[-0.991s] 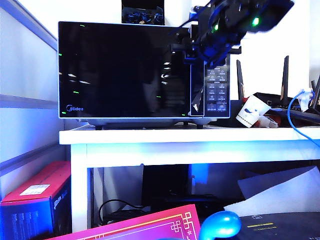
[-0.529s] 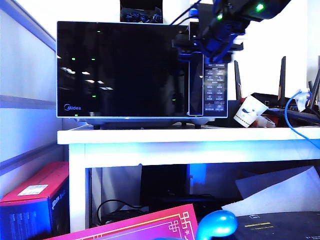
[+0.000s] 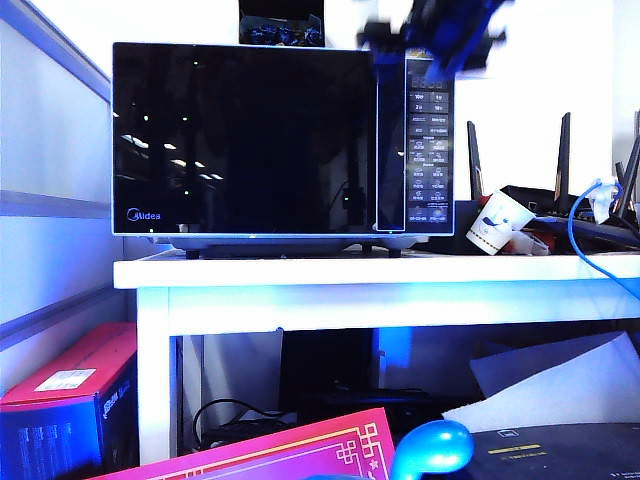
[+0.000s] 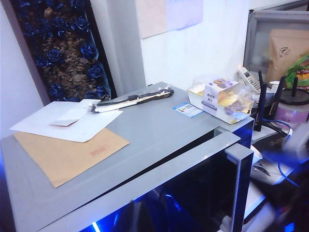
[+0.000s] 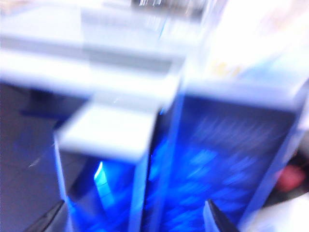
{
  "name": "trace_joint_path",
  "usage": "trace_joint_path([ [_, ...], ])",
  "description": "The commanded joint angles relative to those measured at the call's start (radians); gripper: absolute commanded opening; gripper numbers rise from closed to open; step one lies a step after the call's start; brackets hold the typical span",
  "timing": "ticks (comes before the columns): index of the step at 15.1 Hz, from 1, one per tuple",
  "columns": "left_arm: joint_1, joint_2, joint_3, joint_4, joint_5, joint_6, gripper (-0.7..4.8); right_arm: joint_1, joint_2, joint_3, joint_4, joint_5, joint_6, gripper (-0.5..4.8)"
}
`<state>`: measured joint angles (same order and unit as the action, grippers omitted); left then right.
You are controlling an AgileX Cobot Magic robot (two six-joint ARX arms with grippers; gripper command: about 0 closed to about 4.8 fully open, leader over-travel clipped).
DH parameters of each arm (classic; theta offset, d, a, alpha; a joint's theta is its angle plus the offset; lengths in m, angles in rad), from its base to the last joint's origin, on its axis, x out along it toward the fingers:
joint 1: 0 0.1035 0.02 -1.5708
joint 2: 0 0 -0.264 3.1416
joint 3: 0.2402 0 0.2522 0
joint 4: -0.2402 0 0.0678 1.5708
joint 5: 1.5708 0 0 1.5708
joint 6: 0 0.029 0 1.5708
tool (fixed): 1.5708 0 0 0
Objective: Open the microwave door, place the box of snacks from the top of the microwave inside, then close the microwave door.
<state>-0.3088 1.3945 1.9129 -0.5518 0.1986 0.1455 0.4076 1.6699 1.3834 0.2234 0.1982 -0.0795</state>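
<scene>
The black Midea microwave point(image 3: 280, 140) stands on a white table point(image 3: 380, 272). Its glossy door point(image 3: 245, 140) looks slightly ajar: in the left wrist view a dark gap runs between the grey top point(image 4: 145, 130) and the door's upper edge point(image 4: 169, 166), wider at the handle strip point(image 4: 239, 179). The box of snacks point(image 4: 219, 99) sits on the top near the panel-side corner. My right gripper point(image 3: 440, 38), blurred, hangs above that corner over the button panel point(image 3: 430, 150). In the right wrist view point(image 5: 130, 217) its fingertips point(image 5: 215, 217) stand far apart and hold nothing. My left gripper is out of view.
White sheets and a brown envelope point(image 4: 67, 150) and a black-and-white tool point(image 4: 133, 99) lie on the microwave top. A black box with blue pieces point(image 3: 283, 25) stands behind. A paper cup point(image 3: 497, 222), router antennas point(image 3: 565, 160) and a blue cable point(image 3: 578, 235) crowd the table's right.
My right gripper has risen from in front of the door handle and panel to above the microwave's top corner, and its jaws have spread. The left arm has kept still.
</scene>
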Motion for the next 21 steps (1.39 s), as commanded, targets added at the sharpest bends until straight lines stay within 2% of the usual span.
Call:
trace_joint_path([
  [1,0.000,-0.004,0.004,0.007,0.005,0.005,-0.05,-0.053,-0.079,0.005,-0.040,-0.003,-0.028,3.69],
  [2,0.000,-0.004,0.004,0.006,0.005,0.005,-0.05,-0.092,-0.104,0.005,-0.045,-0.063,-0.029,3.69],
  [5,0.000,-0.004,0.004,0.009,0.005,0.005,-0.05,-0.222,-0.141,0.005,-0.047,-0.377,-0.019,3.69],
  [6,0.000,-0.004,0.004,0.008,0.005,0.005,-0.05,-0.282,-0.133,0.005,-0.042,-0.588,0.022,3.69],
  [7,0.000,-0.004,0.004,0.008,0.005,0.005,-0.05,-0.318,-0.116,0.005,-0.036,-0.707,0.076,3.69],
  [8,0.000,-0.004,0.004,0.009,0.005,0.005,-0.05,-0.336,-0.094,0.005,-0.023,-0.784,0.102,3.69],
  [10,0.000,-0.004,0.004,0.008,0.006,0.004,-0.05,-0.340,-0.045,0.005,0.017,-0.861,0.119,3.69],
  [12,0.000,-0.004,0.004,0.007,0.007,0.004,-0.05,-0.338,0.007,0.006,0.068,-0.965,0.208,3.70],
  [15,0.000,-0.004,0.004,0.005,0.007,0.004,-0.05,-0.332,0.073,0.006,0.154,-0.986,0.270,3.70],
  [19,0.000,-0.004,0.004,0.006,0.007,0.004,-0.05,-0.319,0.096,0.006,0.204,-0.955,0.270,3.70],
  [21,0.000,-0.004,0.004,0.005,0.007,0.004,-0.05,-0.319,0.102,0.005,0.208,-0.875,0.262,3.69],
])
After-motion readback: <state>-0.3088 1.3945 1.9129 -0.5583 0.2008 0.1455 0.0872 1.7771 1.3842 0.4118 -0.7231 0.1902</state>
